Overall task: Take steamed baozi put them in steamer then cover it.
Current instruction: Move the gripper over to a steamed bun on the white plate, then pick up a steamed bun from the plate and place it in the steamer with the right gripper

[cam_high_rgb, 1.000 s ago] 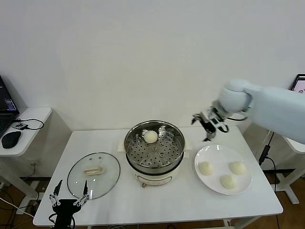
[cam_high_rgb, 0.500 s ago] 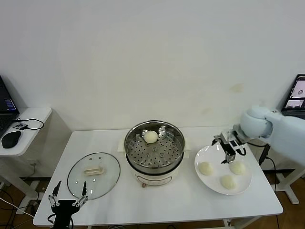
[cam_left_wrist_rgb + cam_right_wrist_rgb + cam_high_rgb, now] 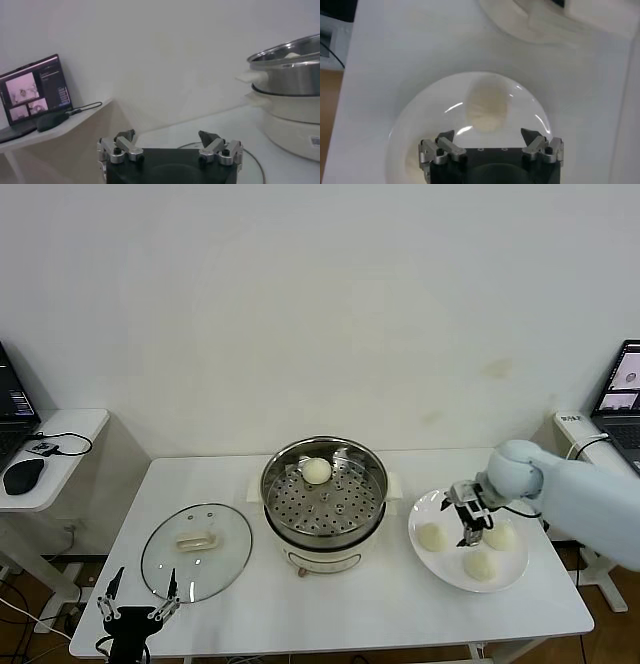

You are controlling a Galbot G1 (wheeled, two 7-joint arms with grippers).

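Note:
The steamer [image 3: 323, 502] stands mid-table with one baozi [image 3: 316, 471] on its perforated tray. Three more baozi [image 3: 431, 536] [image 3: 499, 535] [image 3: 480, 564] lie on the white plate [image 3: 446, 568] at the right. My right gripper [image 3: 470, 520] is open and empty, low over the plate between the buns. In the right wrist view it [image 3: 488, 136] hangs just short of one baozi [image 3: 486, 108]. The glass cover [image 3: 196, 550] lies flat on the table left of the steamer. My left gripper [image 3: 135, 614] is open and parked at the front left edge, near the cover.
The left wrist view shows the steamer [image 3: 290, 65] to one side of the left gripper [image 3: 167, 137]. A side table with a mouse [image 3: 22, 476] and laptop stands at the far left. Another laptop [image 3: 622, 394] is at the far right.
My right gripper has moved from beside the steamer's right rim, out to the right and down, to just above the plate of baozi. The left arm has barely moved.

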